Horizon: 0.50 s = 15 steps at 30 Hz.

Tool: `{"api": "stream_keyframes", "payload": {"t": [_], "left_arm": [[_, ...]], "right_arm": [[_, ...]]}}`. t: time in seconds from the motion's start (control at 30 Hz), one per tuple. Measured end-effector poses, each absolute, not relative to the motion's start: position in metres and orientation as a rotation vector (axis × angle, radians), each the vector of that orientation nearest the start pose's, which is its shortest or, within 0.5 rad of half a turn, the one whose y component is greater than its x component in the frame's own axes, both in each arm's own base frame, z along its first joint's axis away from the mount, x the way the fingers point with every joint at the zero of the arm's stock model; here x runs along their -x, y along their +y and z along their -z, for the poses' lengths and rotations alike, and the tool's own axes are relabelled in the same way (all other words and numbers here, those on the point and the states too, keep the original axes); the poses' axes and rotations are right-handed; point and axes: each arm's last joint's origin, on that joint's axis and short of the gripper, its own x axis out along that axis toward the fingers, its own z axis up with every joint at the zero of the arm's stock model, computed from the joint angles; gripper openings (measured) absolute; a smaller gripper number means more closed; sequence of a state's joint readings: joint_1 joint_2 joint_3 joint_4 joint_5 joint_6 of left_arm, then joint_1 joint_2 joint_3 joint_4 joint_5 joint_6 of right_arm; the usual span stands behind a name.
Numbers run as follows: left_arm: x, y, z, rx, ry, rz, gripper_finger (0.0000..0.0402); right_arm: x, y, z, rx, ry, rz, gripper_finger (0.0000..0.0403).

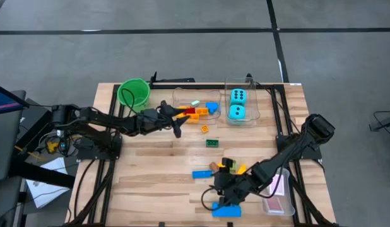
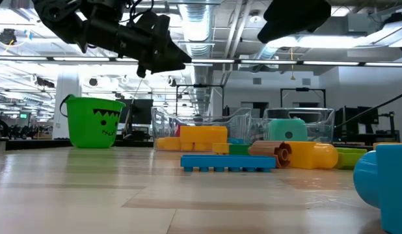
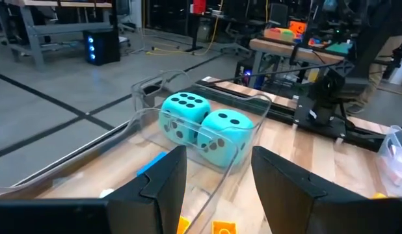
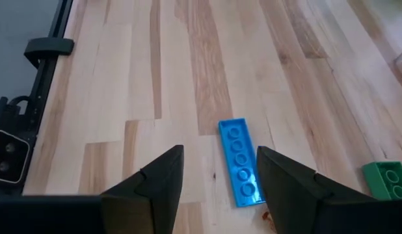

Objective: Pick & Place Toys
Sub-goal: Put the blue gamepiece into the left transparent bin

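Two cyan dice, black-dotted, matte, round-cornered, inside clear glossy tub. Flat blue studded plate on wood-grain tabletop. Left hand, right hand: fingers apart, empty.

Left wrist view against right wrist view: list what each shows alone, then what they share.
Left wrist only: two cyan dice inside a clear tub, with the left end effector open and empty near the tub.

Right wrist only: a long blue block and a green block lying on the table, with the right end effector open above them.

Both: the wooden table.
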State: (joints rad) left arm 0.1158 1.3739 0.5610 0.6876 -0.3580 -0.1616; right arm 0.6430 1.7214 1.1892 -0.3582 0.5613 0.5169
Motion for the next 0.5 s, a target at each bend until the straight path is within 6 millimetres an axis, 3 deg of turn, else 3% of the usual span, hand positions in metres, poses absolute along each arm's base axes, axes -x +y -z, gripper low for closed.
{"api": "stream_keyframes", "payload": {"t": [0.13,0.27,0.5], "left_arm": [[-0.272,0.041,-0.214,0.144,0.089,-0.462,0.0173],[-0.274,0.035,-0.214,0.155,0.096,-0.317,0.0173],[-0.275,0.008,-0.208,0.146,0.172,-0.159,0.0194]], "right_arm": [[-0.297,0.203,-0.220,0.013,0.722,0.113,0.0186],[-0.295,0.204,-0.220,0.023,0.725,0.106,0.0186],[-0.295,0.204,-0.220,0.038,0.730,0.103,0.0186]]}}
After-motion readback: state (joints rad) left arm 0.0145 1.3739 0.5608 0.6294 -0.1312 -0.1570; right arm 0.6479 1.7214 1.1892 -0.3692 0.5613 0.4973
